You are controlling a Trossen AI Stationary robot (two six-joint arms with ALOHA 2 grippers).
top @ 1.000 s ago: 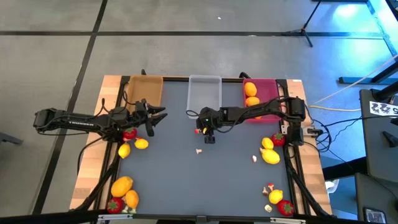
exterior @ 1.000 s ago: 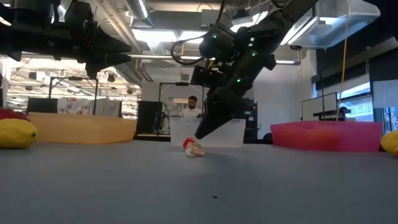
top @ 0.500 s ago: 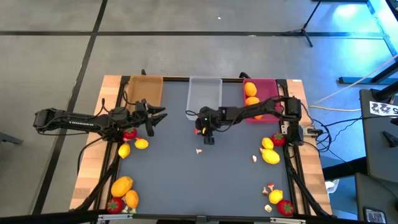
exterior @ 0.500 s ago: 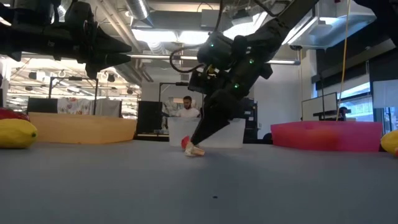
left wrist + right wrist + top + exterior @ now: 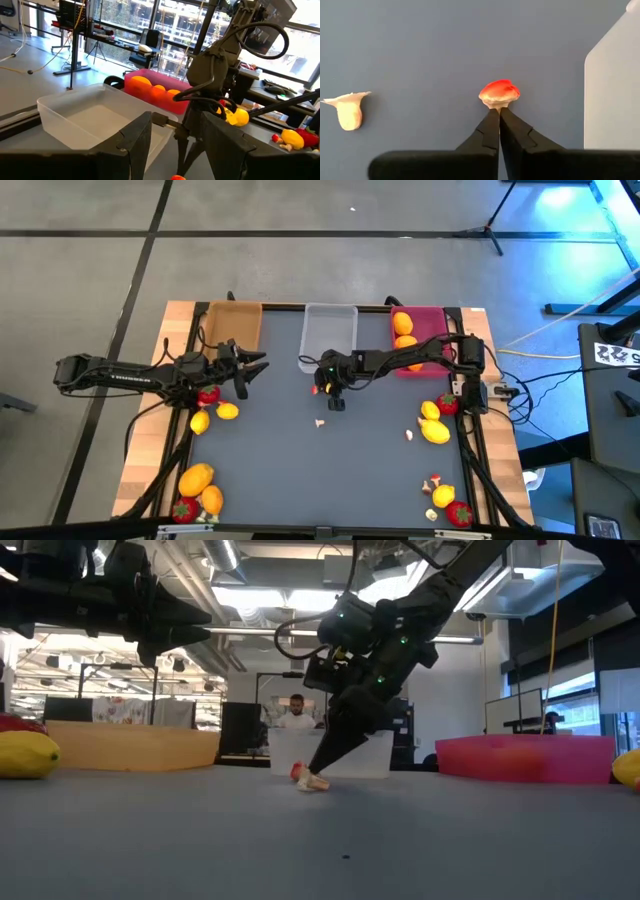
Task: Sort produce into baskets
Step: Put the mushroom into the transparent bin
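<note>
Right wrist view: the right gripper has its fingers pinched together on the stem of the red-capped mushroom, which sits on the table just before the clear basket's near edge, straight beyond the fingertips.

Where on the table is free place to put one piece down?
The mat's middle is bare, between the fruit clusters at the left and right corners. It is crowded near the clear basket, where the right end effector meets a mushroom.
</note>
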